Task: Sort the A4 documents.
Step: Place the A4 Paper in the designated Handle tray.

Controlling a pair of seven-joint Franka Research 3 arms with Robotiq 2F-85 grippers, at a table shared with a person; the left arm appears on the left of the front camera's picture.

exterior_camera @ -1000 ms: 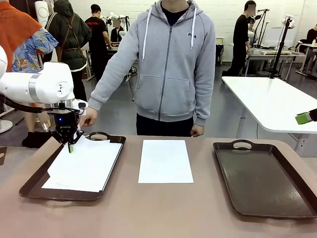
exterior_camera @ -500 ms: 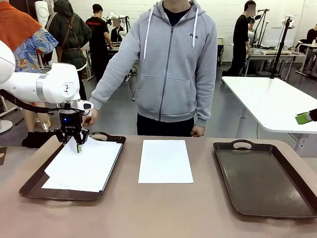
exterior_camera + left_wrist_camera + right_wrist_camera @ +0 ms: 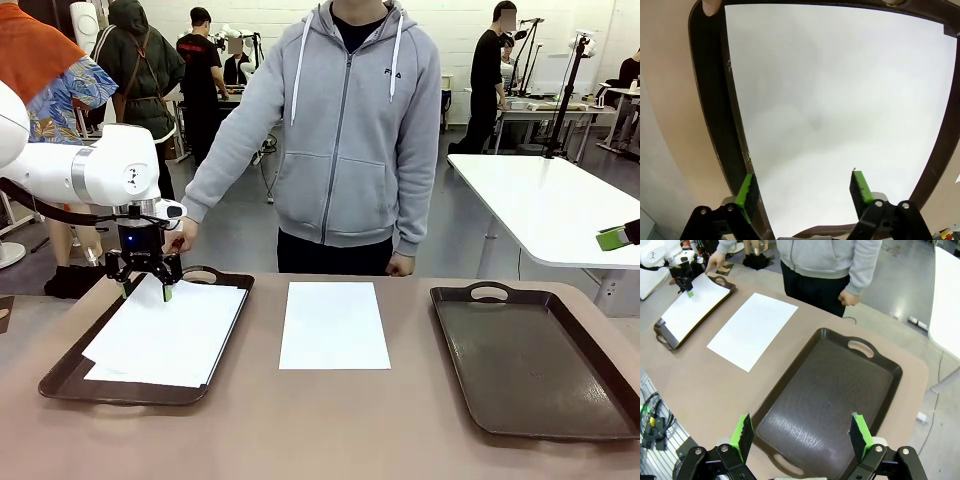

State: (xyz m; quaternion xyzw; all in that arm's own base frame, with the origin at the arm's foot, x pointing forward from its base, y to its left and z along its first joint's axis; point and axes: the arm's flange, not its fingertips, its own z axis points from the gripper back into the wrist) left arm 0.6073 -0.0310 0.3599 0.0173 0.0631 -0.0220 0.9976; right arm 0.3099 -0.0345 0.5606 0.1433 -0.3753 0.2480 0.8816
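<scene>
White A4 documents (image 3: 165,335) lie stacked in the left dark brown tray (image 3: 60,375). My left gripper (image 3: 145,287) hovers open just over their far edge, holding nothing. In the left wrist view its green pads (image 3: 746,190) straddle bare white paper (image 3: 840,100) inside the tray rim (image 3: 710,100). Another A4 sheet (image 3: 334,325) lies flat on the table's middle. My right gripper (image 3: 802,437) hangs open and empty high above the empty right tray (image 3: 830,390); one green pad (image 3: 612,238) shows at the front view's right edge.
A person in a grey hoodie stands at the far side, one hand (image 3: 180,237) by the left tray's far handle, the other (image 3: 399,264) at the table edge. The empty right tray (image 3: 535,355) takes up the table's right part. A white table (image 3: 560,205) stands behind.
My left gripper has opened and let go of the top sheet's far corner. The sheet is still settling onto the stack in the left tray.
</scene>
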